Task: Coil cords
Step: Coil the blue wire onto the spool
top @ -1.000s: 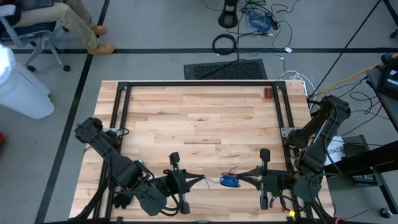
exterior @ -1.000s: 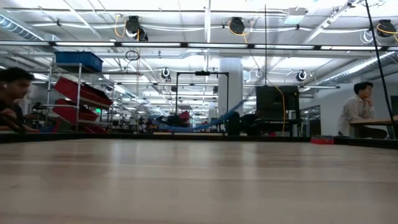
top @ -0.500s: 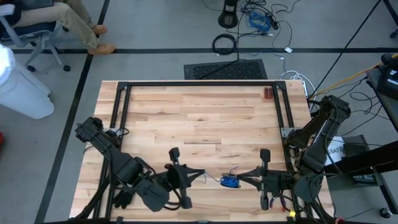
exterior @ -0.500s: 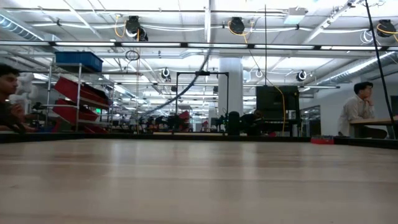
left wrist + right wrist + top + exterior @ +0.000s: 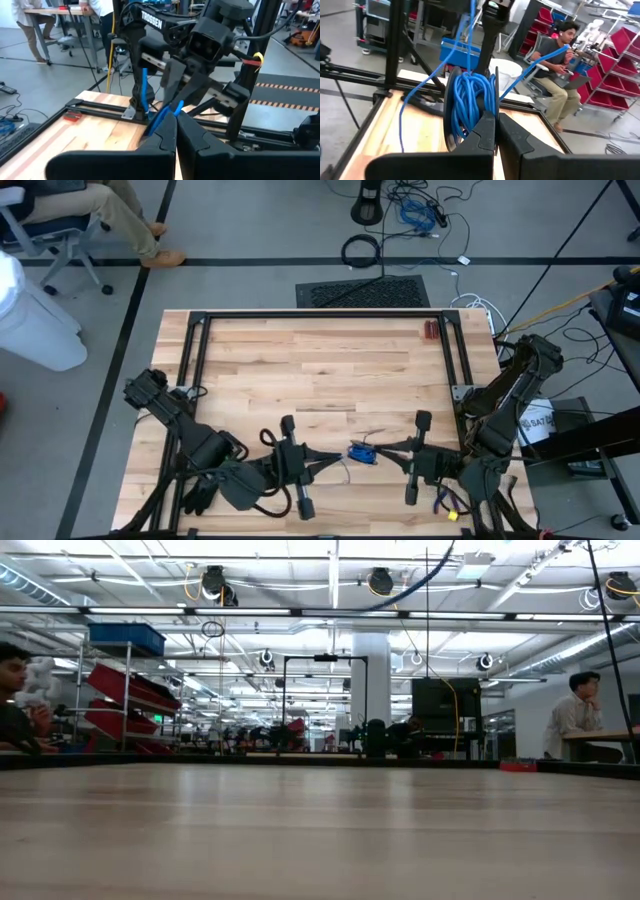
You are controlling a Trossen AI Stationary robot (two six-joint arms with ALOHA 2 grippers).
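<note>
Room: workshop hall with racks and red bins behind; a seated person (image 5: 559,60) past the table's far edge; wood table (image 5: 320,370) inside a black frame (image 5: 196,350)
Right gripper (image 5: 384,448): fingers pressed together, pinching the cord bundle; it sits just beside the bundle, on the side away from the left arm; compared with a second ago it has shifted a little toward the left arm and away from the table's near edge
Left gripper (image 5: 336,463): fingers also shut, nipping a strand of the cord close beside the bundle; it has come nearer the bundle than a second ago
Cord (image 5: 362,453): thin blue wire, wound into a small round bundle, off the table surface between the two grippers; in the right wrist view the loops (image 5: 470,102) are wound on a black spool with loose strands trailing out; a short tail strays from the bundle toward the left gripper
Change: the gap between the grippers remains and the bundle has moved with the right gripper
Meaning: most of the wire looks gathered already; judged, what remains is taking up the tail
Risk: loops may slip loose if either pinch lets go
</note>
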